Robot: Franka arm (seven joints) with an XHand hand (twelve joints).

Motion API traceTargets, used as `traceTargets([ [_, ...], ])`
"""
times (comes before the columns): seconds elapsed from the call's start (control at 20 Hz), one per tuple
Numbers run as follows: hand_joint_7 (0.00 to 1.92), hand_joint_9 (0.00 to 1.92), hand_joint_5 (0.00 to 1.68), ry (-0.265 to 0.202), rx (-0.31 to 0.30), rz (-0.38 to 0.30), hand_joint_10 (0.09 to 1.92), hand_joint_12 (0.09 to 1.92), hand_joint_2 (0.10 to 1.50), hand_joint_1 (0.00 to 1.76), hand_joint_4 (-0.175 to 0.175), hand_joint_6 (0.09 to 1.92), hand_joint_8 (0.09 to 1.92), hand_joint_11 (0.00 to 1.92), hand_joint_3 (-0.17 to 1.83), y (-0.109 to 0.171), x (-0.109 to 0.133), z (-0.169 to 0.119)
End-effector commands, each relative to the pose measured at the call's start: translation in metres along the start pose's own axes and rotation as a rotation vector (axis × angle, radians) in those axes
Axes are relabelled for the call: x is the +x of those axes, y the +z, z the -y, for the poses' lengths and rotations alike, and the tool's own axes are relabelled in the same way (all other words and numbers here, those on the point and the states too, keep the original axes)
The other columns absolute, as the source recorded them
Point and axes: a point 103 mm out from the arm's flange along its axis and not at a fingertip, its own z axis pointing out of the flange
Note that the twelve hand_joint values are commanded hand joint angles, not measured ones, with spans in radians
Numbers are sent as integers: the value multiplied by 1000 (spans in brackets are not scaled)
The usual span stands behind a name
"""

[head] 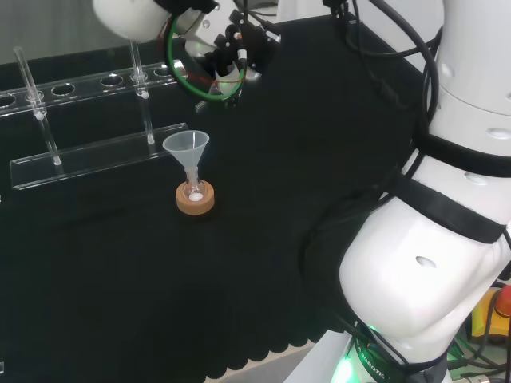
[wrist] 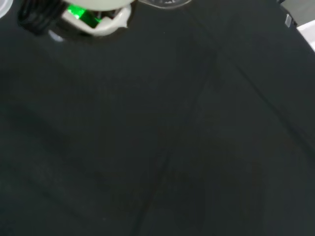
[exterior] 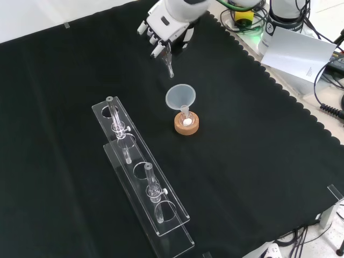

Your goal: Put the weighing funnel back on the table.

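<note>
Front view: weighing funnel (exterior: 170, 65) being held over the worktop (exterior: 258, 161).
It is being pinched, stem pointing down, by the curled fingers of the robot hand (exterior: 164, 28), just above and beyond the funnel (exterior: 181, 97) in the picture.

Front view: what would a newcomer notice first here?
The funnel standing mouth up in a small flask on a cork ring, mid-cloth. Just above it in this view, the hand holds a small clear piece, apparently the weighing funnel, stem down. A long clear rack lies lower left.
</note>
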Motion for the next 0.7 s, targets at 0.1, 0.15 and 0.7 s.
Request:
traceTargets([
  [0.1,1383,1492,1277,14,-3,-182,87,865,686,1121,175,643,253,1092,604,16,-16,2],
  [0.15,1383,1492,1277,17,-1,-196,87,864,686,1121,175,644,253,1092,604,19,-18,2],
  [0.7,1384,1492,1275,29,-7,-324,87,857,687,1120,175,648,251,1097,604,57,-30,-10],
])
